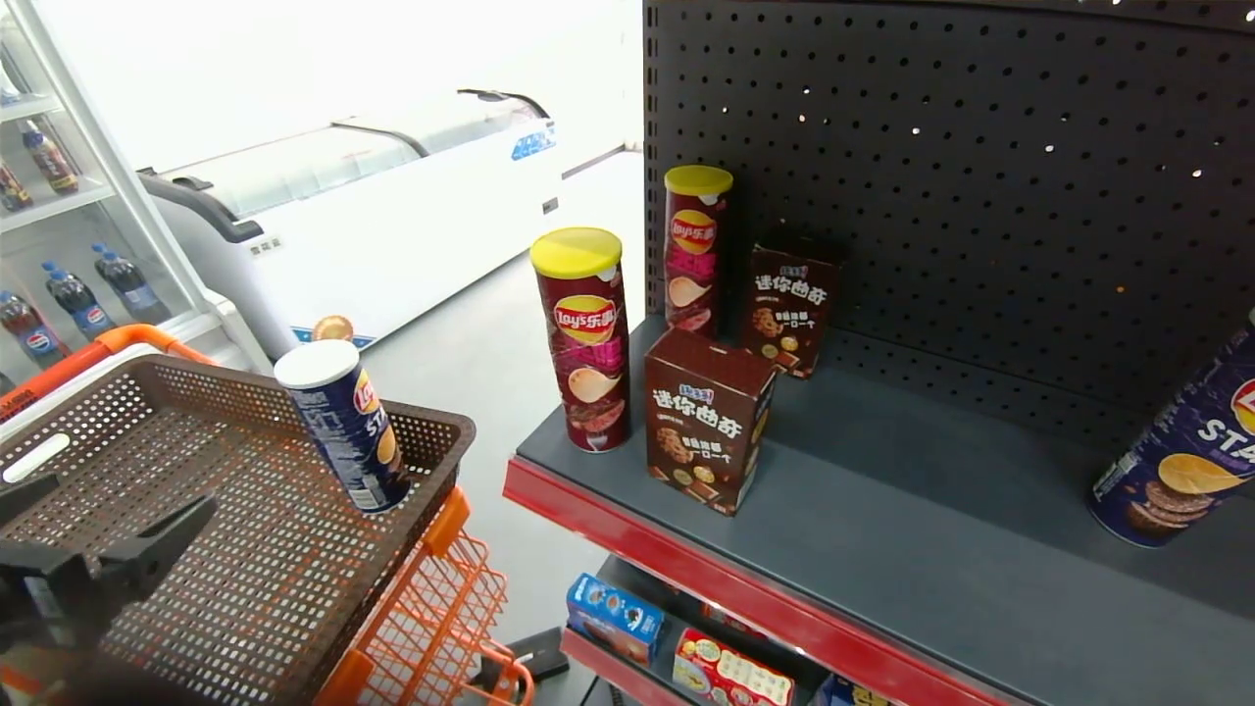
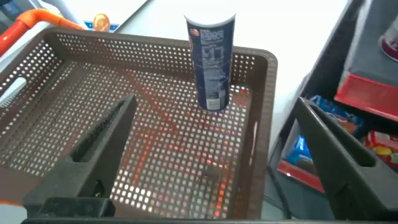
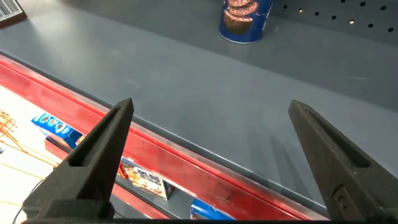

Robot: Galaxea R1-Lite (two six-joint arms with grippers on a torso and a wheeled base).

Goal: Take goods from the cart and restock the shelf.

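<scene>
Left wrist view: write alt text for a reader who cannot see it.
A dark blue cylindrical chip can stands in a brown perforated plastic basket, near one corner. The left gripper hangs open above the basket floor, short of the can. Beside the basket, a red-edged shelf holds packaged snacks.

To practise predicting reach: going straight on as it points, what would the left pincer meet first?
Probably the blue chip can standing in the brown basket, centred before the open left pincer; depth is unclear, so the mesh floor might come first.
</scene>
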